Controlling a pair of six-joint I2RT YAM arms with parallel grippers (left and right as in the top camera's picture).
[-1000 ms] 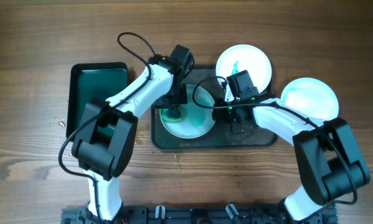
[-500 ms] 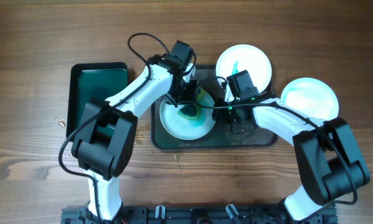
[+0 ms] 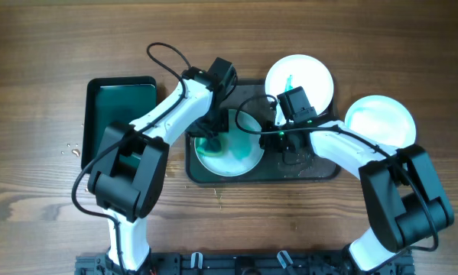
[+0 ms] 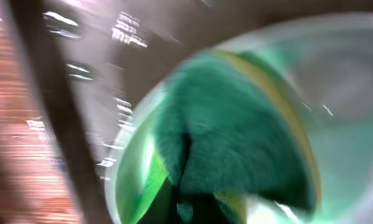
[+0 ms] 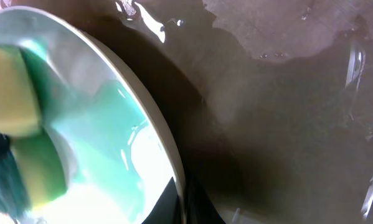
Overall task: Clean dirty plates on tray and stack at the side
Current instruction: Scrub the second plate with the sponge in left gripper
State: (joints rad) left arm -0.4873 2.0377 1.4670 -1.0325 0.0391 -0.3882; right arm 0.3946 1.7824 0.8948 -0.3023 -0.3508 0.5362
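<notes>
While left fingers [image 3: 213, 128] clamp the sponge [image 4: 236, 143] and right fingers [image 5: 192, 208] pinch the plate [image 3: 240, 156] on the tray [image 3: 316, 172], hard scrubbing could dislodge it.

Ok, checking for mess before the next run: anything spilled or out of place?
Yes: a few small droplets lie on the wooden table just left of the dark green tray.

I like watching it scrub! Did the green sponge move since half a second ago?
Yes. The sponge slid left, from the middle of the plate on the tray back toward that plate's left rim.
</notes>
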